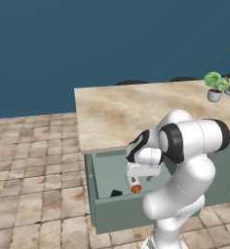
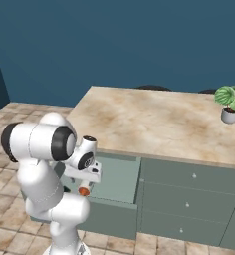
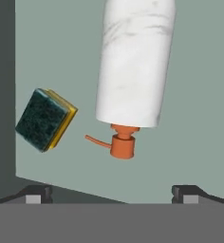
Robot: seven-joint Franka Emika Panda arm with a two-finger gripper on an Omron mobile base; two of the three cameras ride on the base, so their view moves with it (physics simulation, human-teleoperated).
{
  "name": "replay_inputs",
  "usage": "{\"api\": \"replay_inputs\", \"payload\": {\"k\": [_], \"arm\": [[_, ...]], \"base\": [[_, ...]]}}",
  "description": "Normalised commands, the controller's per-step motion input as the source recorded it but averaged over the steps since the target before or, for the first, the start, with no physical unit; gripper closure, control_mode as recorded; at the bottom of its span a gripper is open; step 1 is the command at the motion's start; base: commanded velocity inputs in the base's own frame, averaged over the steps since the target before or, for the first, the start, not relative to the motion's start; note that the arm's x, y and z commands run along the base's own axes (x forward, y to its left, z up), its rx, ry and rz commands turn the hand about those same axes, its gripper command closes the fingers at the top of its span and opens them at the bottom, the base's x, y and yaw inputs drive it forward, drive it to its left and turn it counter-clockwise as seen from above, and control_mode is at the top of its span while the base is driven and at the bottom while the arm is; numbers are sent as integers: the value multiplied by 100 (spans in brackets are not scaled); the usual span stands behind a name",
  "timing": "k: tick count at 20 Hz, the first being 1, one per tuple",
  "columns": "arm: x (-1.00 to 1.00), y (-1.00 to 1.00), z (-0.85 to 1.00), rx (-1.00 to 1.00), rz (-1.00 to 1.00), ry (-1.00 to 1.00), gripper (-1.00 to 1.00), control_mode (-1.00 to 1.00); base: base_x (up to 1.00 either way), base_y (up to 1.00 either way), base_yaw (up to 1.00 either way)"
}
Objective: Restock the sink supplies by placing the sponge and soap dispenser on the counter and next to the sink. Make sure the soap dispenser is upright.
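Soap dispenser lies between open pincer tips.

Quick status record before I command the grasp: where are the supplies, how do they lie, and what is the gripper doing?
soap dispenser: lying on its side on the drawer floor, orange pump toward the gripper
sponge: in the same drawer, beside the bottle, apart from it, green layer facing the camera
drawer: pulled open under the island top
gripper: open, above the drawer, fingers spread either side of the pump end, holding nothing
potted plant: on the island top, far from the drawer
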Motion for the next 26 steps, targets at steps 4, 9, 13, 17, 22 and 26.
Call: {"api": "replay_inputs", "payload": {"k": [4,9,13,17,22,26], "arm": [[32,0,-11,0,-2,0,-100,-100],[24,0,-18,0,0,0,-100,-100],[2,0,-26,0,0,-5,-100,-100],[0,0,-25,0,-1,-10,-100,-100],[0,5,-15,0,-2,-22,-100,-100],[0,13,-17,0,-2,-20,-100,-100]], "base": [[0,0,0],[0,0,0],[0,0,0],[0,0,0],[0,0,0],[0,0,0]]}}
